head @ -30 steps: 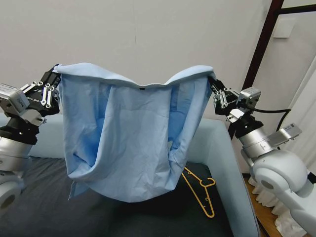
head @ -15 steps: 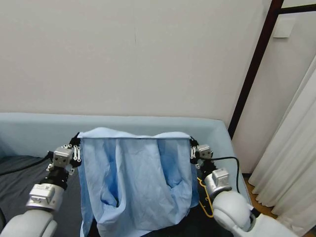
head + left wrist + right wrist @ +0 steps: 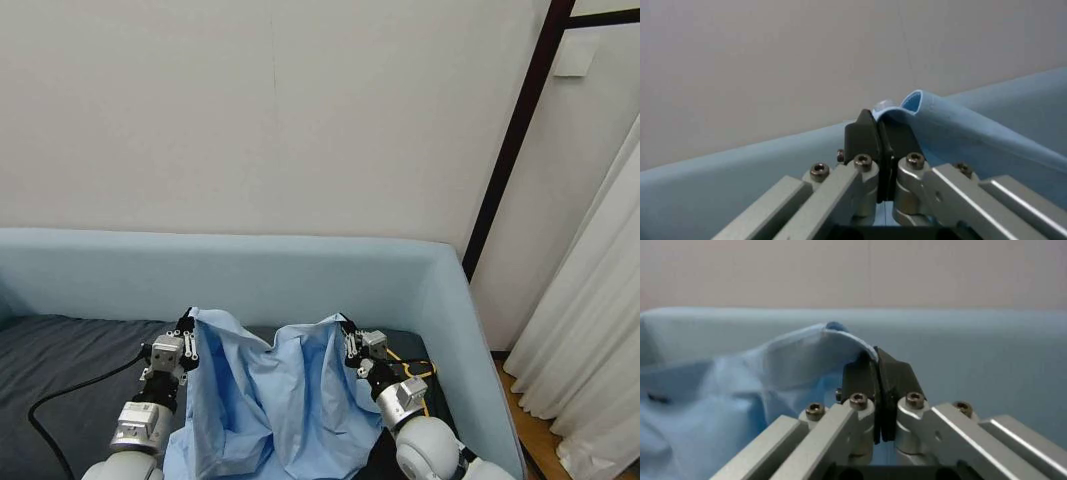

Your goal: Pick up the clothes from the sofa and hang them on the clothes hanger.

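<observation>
Now | left gripper [image 3: 190, 321], right gripper [image 3: 346, 329] pinch garment [image 3: 270, 400] corners | near sofa backrest [image 3: 300, 275]

You are looking along the left gripper [image 3: 879, 129]: its two black fingers [image 3: 860, 137] are pressed flat together, pinching the folded edge of the pale blue garment [image 3: 960, 137]. The cloth curls over the fingertips and falls away to one side. Behind it you see the light blue sofa back [image 3: 740, 170] and, above that, a plain wall [image 3: 773, 60].
</observation>
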